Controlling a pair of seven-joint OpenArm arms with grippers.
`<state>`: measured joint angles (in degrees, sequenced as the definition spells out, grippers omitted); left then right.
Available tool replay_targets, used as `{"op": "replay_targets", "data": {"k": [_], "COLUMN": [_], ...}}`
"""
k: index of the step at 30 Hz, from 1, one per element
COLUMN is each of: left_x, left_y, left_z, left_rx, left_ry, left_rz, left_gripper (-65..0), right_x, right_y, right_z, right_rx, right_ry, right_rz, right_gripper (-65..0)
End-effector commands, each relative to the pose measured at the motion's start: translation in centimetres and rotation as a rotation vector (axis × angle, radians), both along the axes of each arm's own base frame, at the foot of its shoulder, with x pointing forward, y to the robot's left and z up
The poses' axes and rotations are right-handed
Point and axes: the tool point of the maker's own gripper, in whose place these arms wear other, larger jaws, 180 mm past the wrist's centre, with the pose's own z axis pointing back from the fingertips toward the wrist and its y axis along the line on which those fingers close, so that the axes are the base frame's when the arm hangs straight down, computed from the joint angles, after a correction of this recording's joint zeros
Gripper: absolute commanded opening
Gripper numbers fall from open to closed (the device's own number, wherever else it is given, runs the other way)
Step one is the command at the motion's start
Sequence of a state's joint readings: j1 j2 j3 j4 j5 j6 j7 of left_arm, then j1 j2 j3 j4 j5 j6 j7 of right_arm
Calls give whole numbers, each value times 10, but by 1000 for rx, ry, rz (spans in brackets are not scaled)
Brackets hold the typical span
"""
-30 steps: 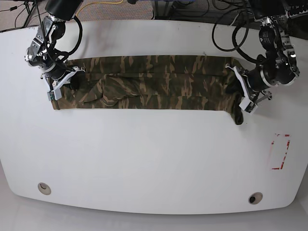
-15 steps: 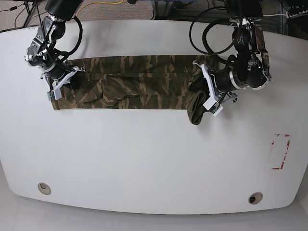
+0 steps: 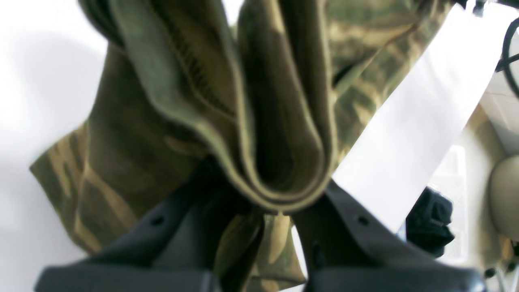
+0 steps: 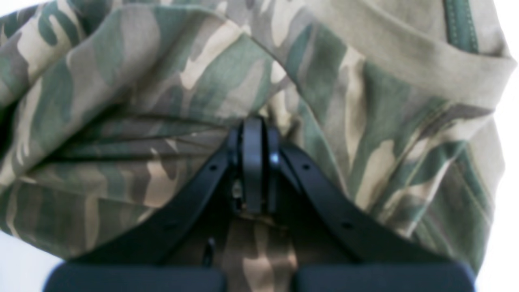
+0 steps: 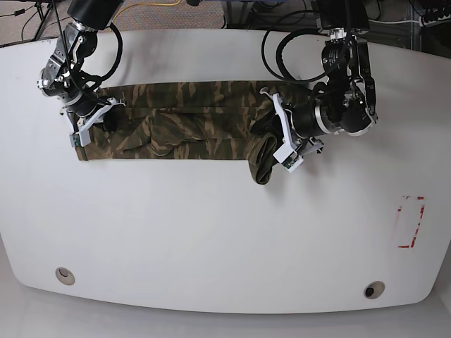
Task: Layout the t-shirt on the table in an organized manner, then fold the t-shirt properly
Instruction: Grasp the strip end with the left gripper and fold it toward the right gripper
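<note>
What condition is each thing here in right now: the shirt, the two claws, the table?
t-shirt: folded into a long band, one end lifted and doubling over.
left gripper: shut on the t-shirt's raised end.
right gripper: shut on the t-shirt's other end, low over the table.
table: white, glossy, bearing the t-shirt.
red-outlined rectangle: uncovered, apart from the t-shirt.

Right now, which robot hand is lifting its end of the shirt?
The left gripper: its shirt end hangs bunched above the table. The right gripper holds its end lower.
</note>
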<state>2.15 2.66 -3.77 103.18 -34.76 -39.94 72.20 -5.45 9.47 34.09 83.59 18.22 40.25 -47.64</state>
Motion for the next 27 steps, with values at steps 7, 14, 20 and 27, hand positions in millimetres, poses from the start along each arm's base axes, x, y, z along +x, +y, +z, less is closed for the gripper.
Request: {"op": "replay_targets", "data": {"k": [7,14,20,27], "left_x": [11,13,2,1], "left_y": [-16,-23,-50,-69], "left_z": [3,6,10,38], "left_rx": [-74,-89,-104,-178], "left_ry": [11,10,31,6], "left_rz": [2,-7,-80,-183], "left_gripper": [-650,-490,-375,-349], "right_x": [-16,-16,-15,-14], "right_y": [-2,-2,-2,-1], "right_z": [-14,-14,-14,-13], "right_rx": [-41,-40,-40,-40], "right_ry": [99,99,97,94], "right_rz": [19,19,19,20], "right_gripper": [-639,-639,-639,-639]}}
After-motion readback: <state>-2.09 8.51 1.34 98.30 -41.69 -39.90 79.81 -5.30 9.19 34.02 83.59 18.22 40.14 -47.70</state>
